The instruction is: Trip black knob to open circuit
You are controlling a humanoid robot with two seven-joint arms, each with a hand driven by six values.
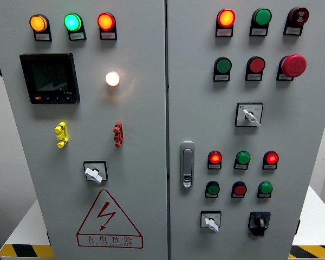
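Note:
The black knob sits on a black square base at the lower right of the grey cabinet's right door, its pointer aimed down and slightly left. A white-handled selector is just left of it. Neither of my hands shows in the head view.
The right door carries red and green lamps and buttons, a red mushroom stop, another white selector and a chrome door latch. The left door has a meter screen, a lit white lamp, a white selector and a red warning triangle.

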